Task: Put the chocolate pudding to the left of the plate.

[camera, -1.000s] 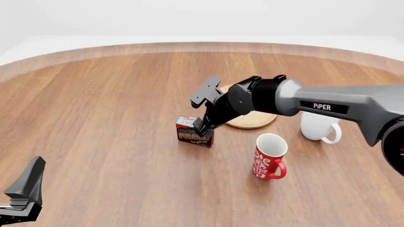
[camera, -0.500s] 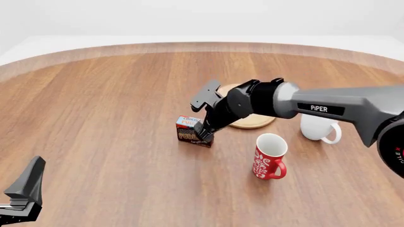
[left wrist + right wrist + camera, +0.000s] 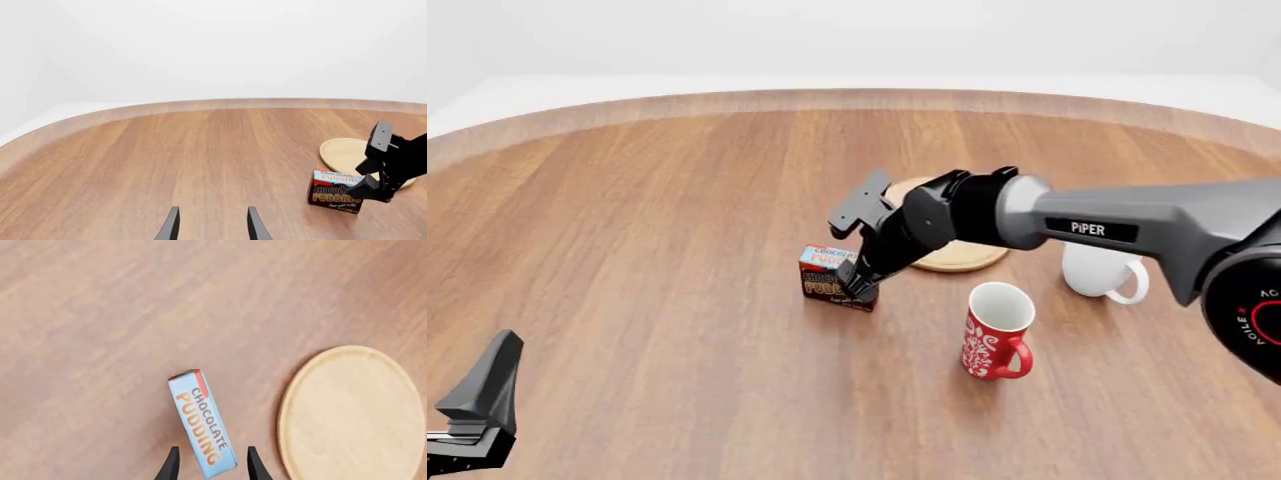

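Wooden table point(image 3: 641, 250) with a curved far edge, set against a plain white background. Red mug point(image 3: 997, 331), patterned in white, stands upright on the near right of the table, handle toward the front right. White mug point(image 3: 1101, 271) stands upright just behind and right of it, partly hidden.

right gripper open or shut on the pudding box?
Open. In the wrist view the right gripper's fingers straddle the pudding box with gaps on both sides, not yet clamped.
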Motion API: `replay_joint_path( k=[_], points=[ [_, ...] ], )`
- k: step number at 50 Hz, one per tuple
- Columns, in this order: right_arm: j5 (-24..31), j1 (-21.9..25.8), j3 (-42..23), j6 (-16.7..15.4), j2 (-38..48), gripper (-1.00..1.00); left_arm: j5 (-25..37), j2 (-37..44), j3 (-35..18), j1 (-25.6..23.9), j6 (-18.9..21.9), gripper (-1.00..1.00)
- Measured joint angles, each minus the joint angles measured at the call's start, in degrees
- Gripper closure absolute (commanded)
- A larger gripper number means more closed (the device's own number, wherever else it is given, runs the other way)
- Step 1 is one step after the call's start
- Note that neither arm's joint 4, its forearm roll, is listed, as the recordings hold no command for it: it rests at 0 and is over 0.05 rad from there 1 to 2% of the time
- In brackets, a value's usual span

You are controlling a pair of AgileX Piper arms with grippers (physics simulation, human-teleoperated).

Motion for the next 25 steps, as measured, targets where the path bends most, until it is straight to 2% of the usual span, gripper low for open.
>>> replay_joint_path(
  k=[23,24,25],
  points=[
    [0.0,-0.1,-0.5,0.3,1.6,-1.00,0.0,0.0,0.0,0.0,0.0,-1.00],
    [-0.1,0.0,-0.4,0.3,1.6,1.00,0.0,0.0,0.0,0.0,0.0,-1.00],
    [-0.1,-0.1,-0.3,0.4,1.5,1.00,0.0,0.0,0.0,0.0,0.0,-1.00]
  ],
)
